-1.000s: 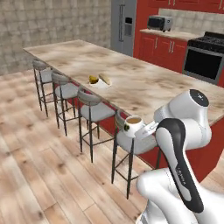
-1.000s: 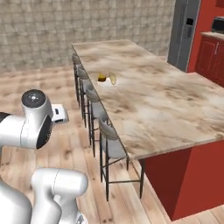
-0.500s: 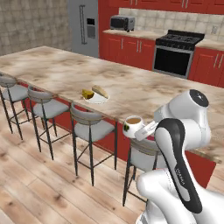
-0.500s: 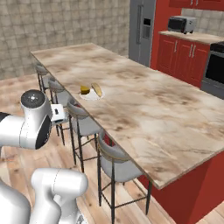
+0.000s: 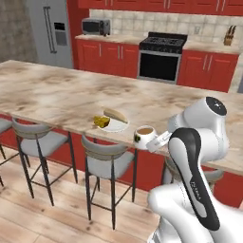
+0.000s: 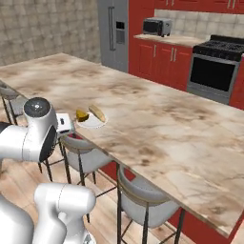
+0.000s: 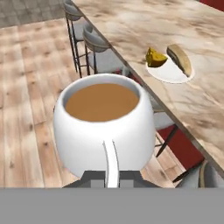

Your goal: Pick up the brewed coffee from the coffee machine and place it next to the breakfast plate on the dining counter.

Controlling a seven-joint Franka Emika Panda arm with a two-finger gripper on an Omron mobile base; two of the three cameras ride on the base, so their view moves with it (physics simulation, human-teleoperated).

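Marble-patterned and beige-brown, the dining counter [image 5: 57,92] is stretching across the room with grey stools [image 5: 105,161] tucked along its near edge, while red cabinets [image 5: 109,57] and a black stove [image 5: 160,59] are standing well behind it. On the counter's near side the breakfast plate [image 5: 114,125] is carrying a slice of bread [image 7: 179,59] and a yellow heap of food [image 7: 155,57]. The white arm [image 5: 197,142] is reaching forward and holding the coffee cup [image 5: 144,136] level in the air, just off the counter's edge and near the plate, above the stools rather than over the slab. The gripper [image 5: 159,140] is pinching the cup by its side handle, jaws pressed tight on it, as the hand view suggests. Judging from this, the carrying step is nearly finished and the placing is about to begin: the next move calls for bringing the cup over the marble, lowering it gently onto a bare patch beside the plate without tipping the brown liquid, then letting go.
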